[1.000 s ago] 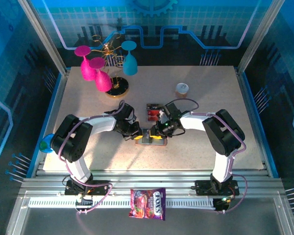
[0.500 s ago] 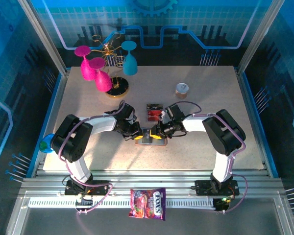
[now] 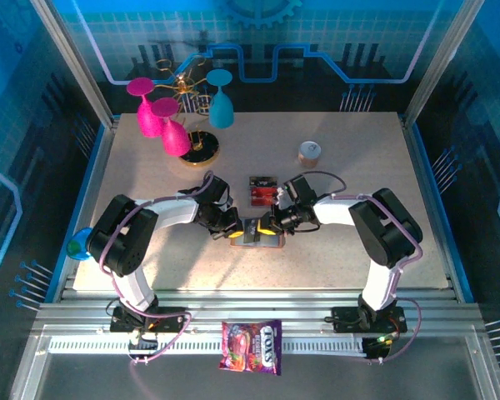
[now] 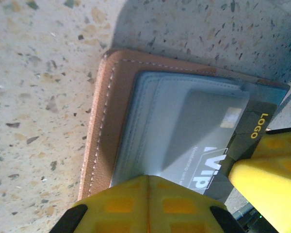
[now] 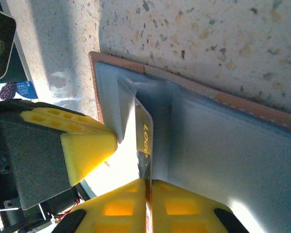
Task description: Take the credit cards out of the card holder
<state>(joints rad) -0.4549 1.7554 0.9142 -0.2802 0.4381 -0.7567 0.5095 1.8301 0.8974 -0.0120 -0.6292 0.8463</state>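
The tan card holder [image 3: 255,235] lies open on the table between my two grippers; its brown stitched rim [image 4: 104,121] frames grey-blue clear pockets. A dark credit card [image 5: 144,138] marked LOGO stands on edge, partly out of a pocket, and my right gripper [image 5: 148,182] is shut on that edge. The same card [image 4: 218,141] shows through the pocket with VIP lettering. My left gripper [image 4: 149,178] is shut, its tips pressed down on the holder's pocket beside the card. Two more credit cards [image 3: 261,190] lie flat on the table just behind the holder.
Pink goblets [image 3: 162,121] and a blue one [image 3: 221,104] stand on a gold rack at the back left. A small can [image 3: 309,152] sits at the back right. A candy packet [image 3: 252,346] lies on the front rail.
My right gripper has risen slightly over the holder and its jaws have closed on the card's edge. The left gripper has stayed put, shut.
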